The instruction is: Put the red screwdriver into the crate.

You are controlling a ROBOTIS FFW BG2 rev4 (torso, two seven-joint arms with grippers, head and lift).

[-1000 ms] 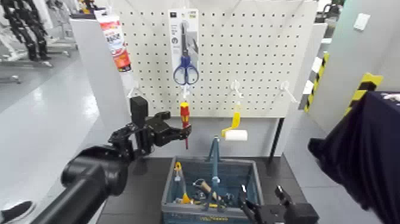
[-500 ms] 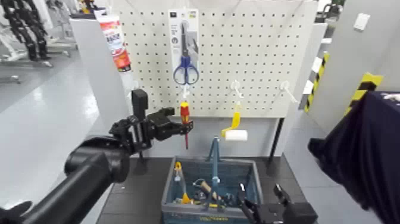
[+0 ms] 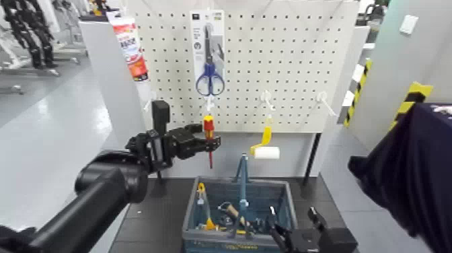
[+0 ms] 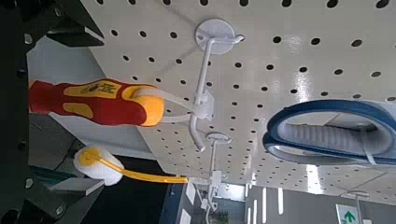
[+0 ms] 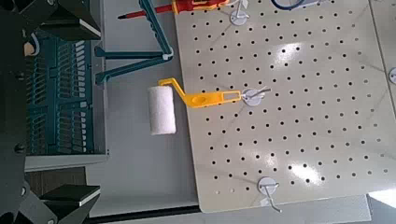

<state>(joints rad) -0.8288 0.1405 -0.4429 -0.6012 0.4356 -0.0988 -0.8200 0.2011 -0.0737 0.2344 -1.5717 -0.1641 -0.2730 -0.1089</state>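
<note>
The red screwdriver (image 3: pixel 208 127) hangs upright from a hook on the white pegboard (image 3: pixel 296 60), below the scissors, with its shaft pointing down. My left gripper (image 3: pixel 207 136) reaches in from the left and is open, one finger on each side of the red handle (image 4: pixel 93 101); in the left wrist view a gap shows on both sides. The crate (image 3: pixel 290 205) stands on the table below the board, its blue central handle (image 3: pixel 242 176) upright and several tools inside. My right gripper (image 3: pixel 296 235) waits open low at the crate's near right corner. The right wrist view also shows the crate (image 5: pixel 61 93).
Blue-handled scissors (image 3: pixel 210 74) in a package hang above the screwdriver, and a yellow-handled paint roller (image 3: pixel 264 146) to its right. A tube package (image 3: pixel 131 47) hangs at the board's left edge. A large dark shape (image 3: pixel 417 175) fills the right side.
My left gripper has slid right and slightly up, so the screwdriver handle now sits between its fingers. The screwdriver still hangs on its hook. The right arm has barely moved.
</note>
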